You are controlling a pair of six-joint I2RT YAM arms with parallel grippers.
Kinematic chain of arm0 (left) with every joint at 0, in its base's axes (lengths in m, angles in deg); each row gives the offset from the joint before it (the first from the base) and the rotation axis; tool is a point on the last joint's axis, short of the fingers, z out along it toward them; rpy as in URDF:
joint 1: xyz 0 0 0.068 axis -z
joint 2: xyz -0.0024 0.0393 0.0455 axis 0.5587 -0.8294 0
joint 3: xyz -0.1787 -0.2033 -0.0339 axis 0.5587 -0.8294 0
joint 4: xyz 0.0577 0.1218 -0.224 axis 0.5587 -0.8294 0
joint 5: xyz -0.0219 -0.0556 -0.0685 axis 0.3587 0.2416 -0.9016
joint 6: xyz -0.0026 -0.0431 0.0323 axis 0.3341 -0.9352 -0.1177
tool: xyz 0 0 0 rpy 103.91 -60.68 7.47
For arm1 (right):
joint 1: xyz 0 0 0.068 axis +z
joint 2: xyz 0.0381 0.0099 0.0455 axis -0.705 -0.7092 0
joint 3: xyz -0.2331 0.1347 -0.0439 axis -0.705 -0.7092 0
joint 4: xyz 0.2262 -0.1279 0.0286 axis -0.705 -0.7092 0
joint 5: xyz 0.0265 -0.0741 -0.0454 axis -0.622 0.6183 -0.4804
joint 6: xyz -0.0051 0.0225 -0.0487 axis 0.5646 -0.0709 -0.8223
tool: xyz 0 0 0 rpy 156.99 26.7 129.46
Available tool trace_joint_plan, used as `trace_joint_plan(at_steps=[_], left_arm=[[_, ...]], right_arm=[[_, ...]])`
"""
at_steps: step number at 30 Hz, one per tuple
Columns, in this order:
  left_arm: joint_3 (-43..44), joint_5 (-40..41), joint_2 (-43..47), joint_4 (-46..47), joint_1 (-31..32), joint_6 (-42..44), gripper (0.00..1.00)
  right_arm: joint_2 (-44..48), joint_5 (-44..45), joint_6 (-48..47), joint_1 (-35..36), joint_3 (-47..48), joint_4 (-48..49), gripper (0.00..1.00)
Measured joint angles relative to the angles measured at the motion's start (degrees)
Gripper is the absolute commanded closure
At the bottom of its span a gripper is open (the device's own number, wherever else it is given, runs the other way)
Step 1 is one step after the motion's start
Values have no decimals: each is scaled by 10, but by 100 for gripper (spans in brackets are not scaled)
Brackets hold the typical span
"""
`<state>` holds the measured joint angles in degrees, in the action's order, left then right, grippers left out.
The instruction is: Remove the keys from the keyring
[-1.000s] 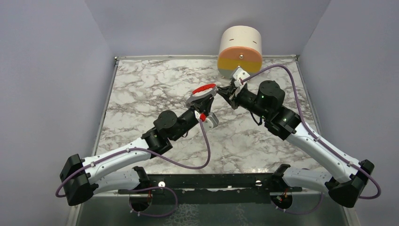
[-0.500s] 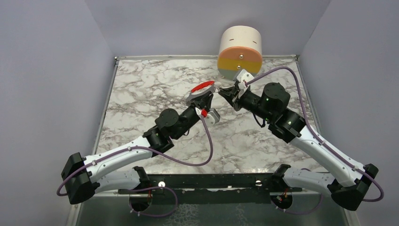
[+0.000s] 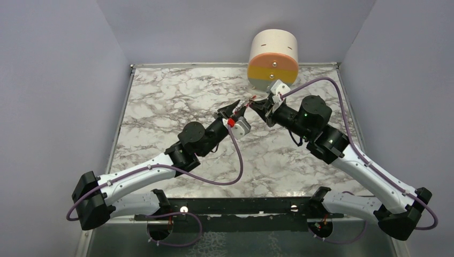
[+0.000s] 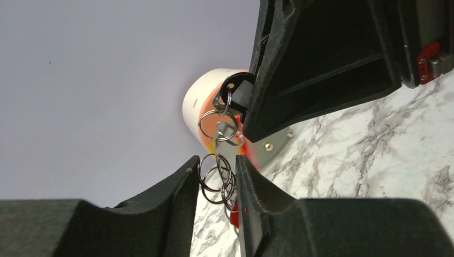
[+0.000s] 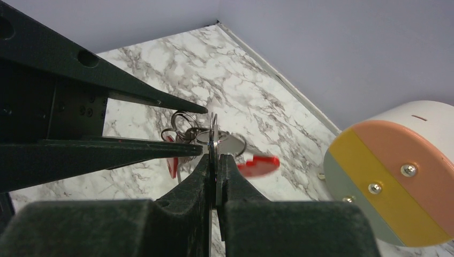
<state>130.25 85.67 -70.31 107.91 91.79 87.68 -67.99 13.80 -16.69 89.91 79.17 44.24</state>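
The keyring (image 3: pixel 248 100) hangs in the air between my two grippers, a bunch of thin silver rings (image 4: pixel 217 179). My right gripper (image 5: pixel 217 156) is shut on a flat metal key seen edge-on; the left wrist view shows that key's dark head (image 4: pixel 235 90) at the right fingers. My left gripper (image 4: pixel 216 160) stands open with the rings loose between its fingers. A blurred red piece (image 5: pixel 258 165) dangles beside the rings. Another red piece (image 5: pixel 172 162) shows under the left finger (image 5: pixel 107 152). Which red piece is the clip I cannot tell.
A white cylinder with an orange, yellow and grey face (image 3: pixel 273 59) stands at the back edge of the marble table (image 3: pixel 160 101), just behind both grippers. Grey walls close in the table on three sides.
My left gripper has opened and let go of the red clip it held on top; the clip has dropped and swings. The right arm shifted slightly right, still holding the key.
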Motion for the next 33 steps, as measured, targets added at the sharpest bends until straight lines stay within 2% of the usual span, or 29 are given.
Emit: trace_joint_plan(at_steps=[3, 7, 10, 21, 33], left_arm=[[0, -14, 1, 0, 0, -12, 61], [0, -25, 12, 0, 0, -25, 47], [-2, -38, 25, 4, 0, -38, 42], [-39, -83, 23, 56, 0, -40, 35], [-72, -79, 1, 155, 0, -35, 36]], right_arm=[[0, 7, 0, 2, -1, 0, 98], [0, 13, 0, 3, -2, 0, 98], [0, 14, 0, 3, -2, 0, 98], [-2, 14, 0, 4, -2, 0, 98], [-3, 14, 0, 12, -3, 0, 98]])
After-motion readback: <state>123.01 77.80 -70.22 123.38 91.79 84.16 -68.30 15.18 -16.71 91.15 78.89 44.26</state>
